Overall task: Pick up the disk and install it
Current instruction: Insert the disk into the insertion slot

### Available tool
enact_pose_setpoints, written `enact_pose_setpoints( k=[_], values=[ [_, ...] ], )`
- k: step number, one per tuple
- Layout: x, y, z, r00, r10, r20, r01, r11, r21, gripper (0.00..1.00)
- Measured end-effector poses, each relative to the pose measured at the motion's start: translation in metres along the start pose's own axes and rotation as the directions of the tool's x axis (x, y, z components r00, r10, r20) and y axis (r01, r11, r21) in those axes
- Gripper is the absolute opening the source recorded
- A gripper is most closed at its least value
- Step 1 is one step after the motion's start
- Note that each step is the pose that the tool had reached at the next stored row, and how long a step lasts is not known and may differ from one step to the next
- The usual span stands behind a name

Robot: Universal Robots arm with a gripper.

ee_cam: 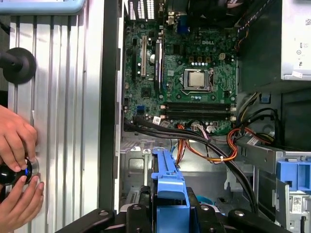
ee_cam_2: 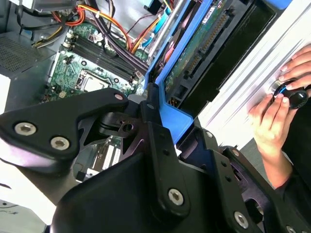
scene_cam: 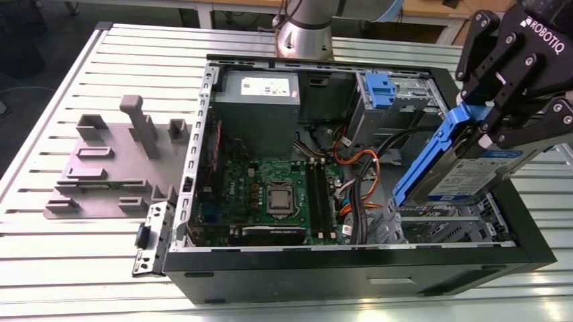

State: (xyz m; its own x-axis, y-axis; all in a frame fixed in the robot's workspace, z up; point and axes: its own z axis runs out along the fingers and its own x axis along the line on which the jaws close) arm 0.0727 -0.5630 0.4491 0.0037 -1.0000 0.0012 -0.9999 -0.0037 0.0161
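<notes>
As gripper (scene_cam: pixel 490 127) hovers over case (scene_cam: pixel 340 268), disk (scene_cam: pixel 465 173) clamped betw. jaws.

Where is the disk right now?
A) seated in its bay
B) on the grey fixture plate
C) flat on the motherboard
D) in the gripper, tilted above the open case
D: in the exterior view the gripper is shut on the disk, holding it tilted over the drive-bay end of the case.

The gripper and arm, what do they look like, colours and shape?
The gripper is matte black, built of angular hinged links joined by silver bolts, with white lettering on its body. The arm is a round silver-grey tube with a darker band.
</notes>
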Motion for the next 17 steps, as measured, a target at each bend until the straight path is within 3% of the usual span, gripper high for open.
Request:
enact_pose_setpoints(
  k=[7, 17],
  values=[
    [0.0003, -0.0065, 0.0038, 1.0, 0.002, 0.0, -0.002, 1.0, 0.0, 0.36],
    [0.0021, -0.0068, 0.008, 1.0, 0.007, 0.0002, -0.007, 1.0, 0.0, 0.36]
  ],
)
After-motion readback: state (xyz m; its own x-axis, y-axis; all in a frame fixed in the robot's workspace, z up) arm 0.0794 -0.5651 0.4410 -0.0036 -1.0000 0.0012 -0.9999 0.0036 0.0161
